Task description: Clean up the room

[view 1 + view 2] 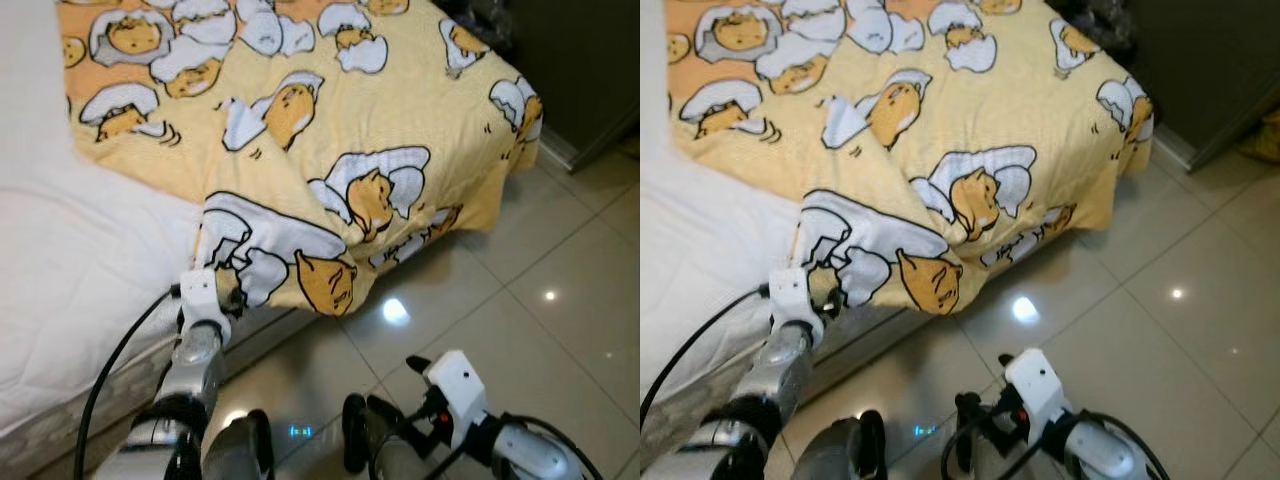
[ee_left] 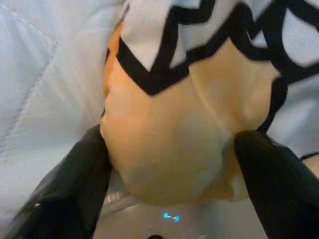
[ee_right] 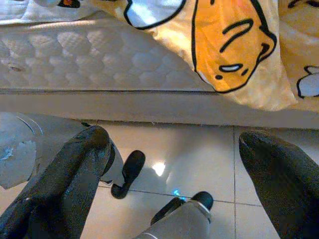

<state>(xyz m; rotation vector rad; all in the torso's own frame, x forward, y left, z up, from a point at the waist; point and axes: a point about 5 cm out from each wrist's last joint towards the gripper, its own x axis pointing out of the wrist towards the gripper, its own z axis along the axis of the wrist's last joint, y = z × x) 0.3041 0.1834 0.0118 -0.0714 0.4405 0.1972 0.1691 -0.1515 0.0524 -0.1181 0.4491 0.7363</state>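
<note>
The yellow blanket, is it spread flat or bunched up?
Mostly spread flat, but the yellow blanket lies creased, a corner overhanging the mattress with the left gripper around it.

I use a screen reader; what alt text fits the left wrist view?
The left claw has its two black fingers around a bunched fold of the yellow cartoon-print blanket, with the white quilted mattress beside it.
</note>
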